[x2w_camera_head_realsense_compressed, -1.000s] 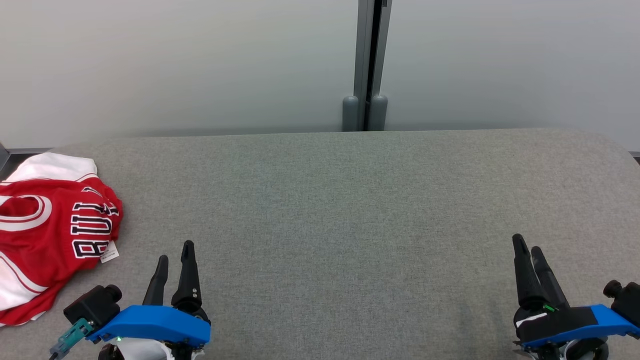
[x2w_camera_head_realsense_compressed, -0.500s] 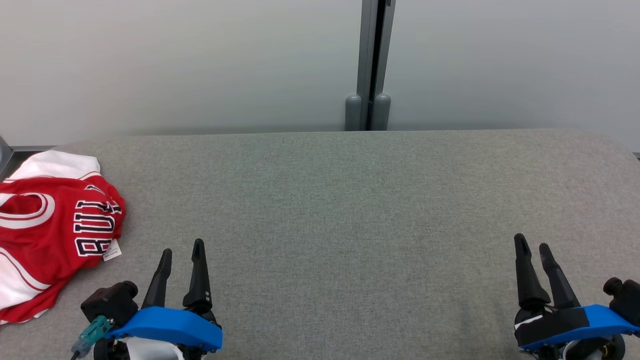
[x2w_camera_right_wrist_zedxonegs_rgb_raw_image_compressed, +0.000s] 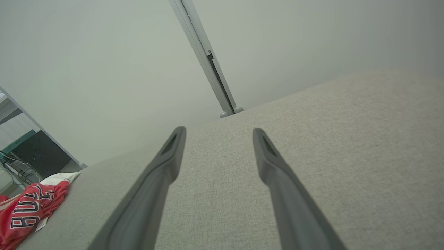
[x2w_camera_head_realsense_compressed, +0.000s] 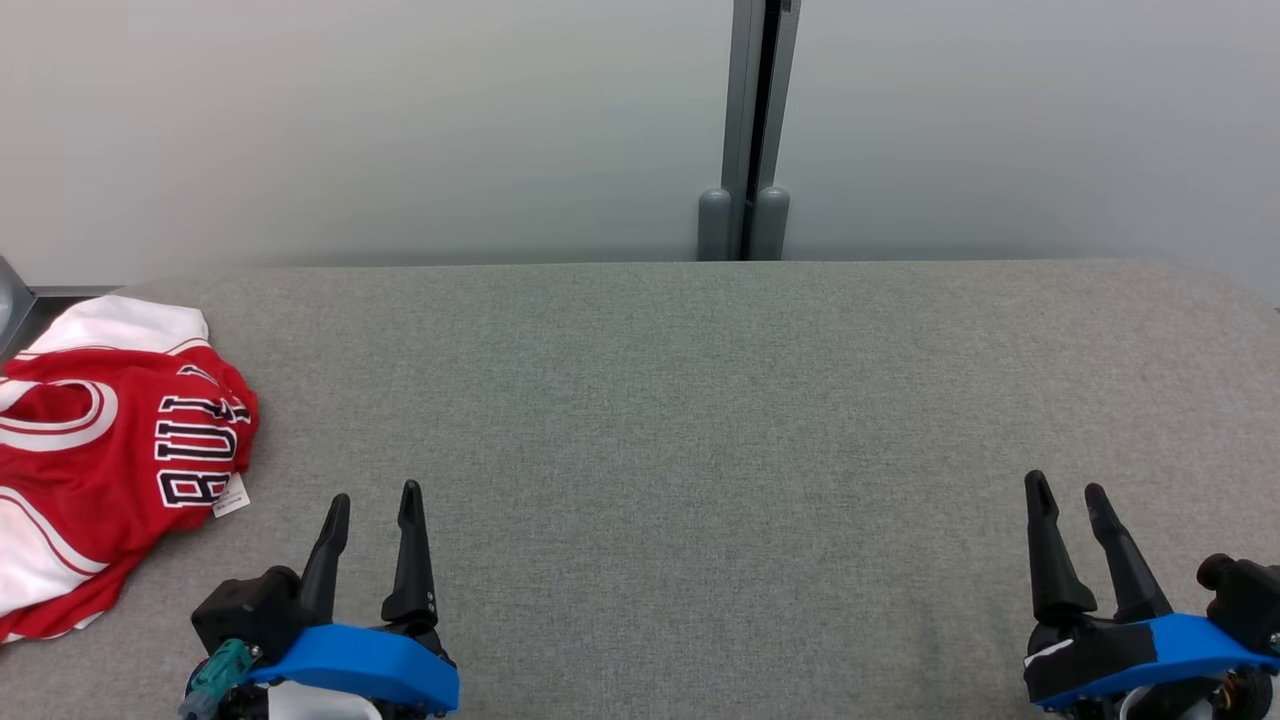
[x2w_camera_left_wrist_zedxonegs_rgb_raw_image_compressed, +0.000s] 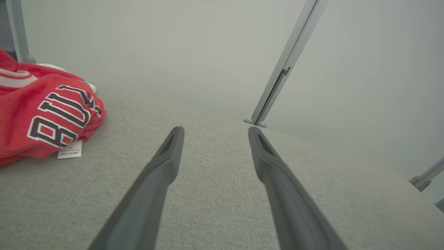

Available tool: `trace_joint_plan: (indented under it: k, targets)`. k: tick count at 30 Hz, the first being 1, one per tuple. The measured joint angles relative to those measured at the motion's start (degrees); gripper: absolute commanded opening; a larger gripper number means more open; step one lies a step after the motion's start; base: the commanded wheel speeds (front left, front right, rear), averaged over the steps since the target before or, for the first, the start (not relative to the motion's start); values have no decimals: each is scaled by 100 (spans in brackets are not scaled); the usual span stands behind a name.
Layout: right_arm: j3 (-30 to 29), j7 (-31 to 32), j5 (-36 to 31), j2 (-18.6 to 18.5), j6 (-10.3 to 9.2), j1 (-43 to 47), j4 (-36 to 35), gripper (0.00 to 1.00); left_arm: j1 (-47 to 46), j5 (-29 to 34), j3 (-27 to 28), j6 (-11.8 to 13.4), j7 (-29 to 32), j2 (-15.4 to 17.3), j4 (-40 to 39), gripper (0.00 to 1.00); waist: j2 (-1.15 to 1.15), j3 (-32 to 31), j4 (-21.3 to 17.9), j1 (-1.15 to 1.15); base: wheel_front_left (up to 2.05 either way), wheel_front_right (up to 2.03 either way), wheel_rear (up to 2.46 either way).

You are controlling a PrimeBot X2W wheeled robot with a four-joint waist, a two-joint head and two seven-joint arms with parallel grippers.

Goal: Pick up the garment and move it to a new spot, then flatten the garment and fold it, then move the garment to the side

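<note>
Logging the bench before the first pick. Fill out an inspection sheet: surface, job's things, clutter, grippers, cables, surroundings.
Surface: grey fabric-covered table, flat, rounded far corners.
Job's things: red and white jersey, crumpled at the table's left end, white tag lying out on the fabric; not yet picked up.
Clutter: nothing seen.
Grippers: left gripper open, empty, just right of the jersey, apart from it; right gripper open, empty, near the table's right end.
Cables: teal plug at the left wrist; thin wires by a dark unit beyond the table's left end, too small to detail.
Surroundings: pale wall panels behind the table, grey post between them.
</note>
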Motion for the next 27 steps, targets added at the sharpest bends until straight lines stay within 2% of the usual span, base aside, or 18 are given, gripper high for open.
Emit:
trace_joint_plan:
  k: [9,22,27]
  targets:
    - [-27,-64,-491,-3,0,23,-47,100,48,424,-84,98,-129,15,-32,100,0,10,25,0,0,0,0]
    - [-53,-148,-921,-11,0,87,-45,100,180,657,76,89,-287,-116,-260,100,0,-41,108,0,0,0,0]
    - [-19,-192,-1100,-12,1,107,-49,100,225,846,103,-25,-346,-134,-399,100,0,-39,149,0,0,0,0]
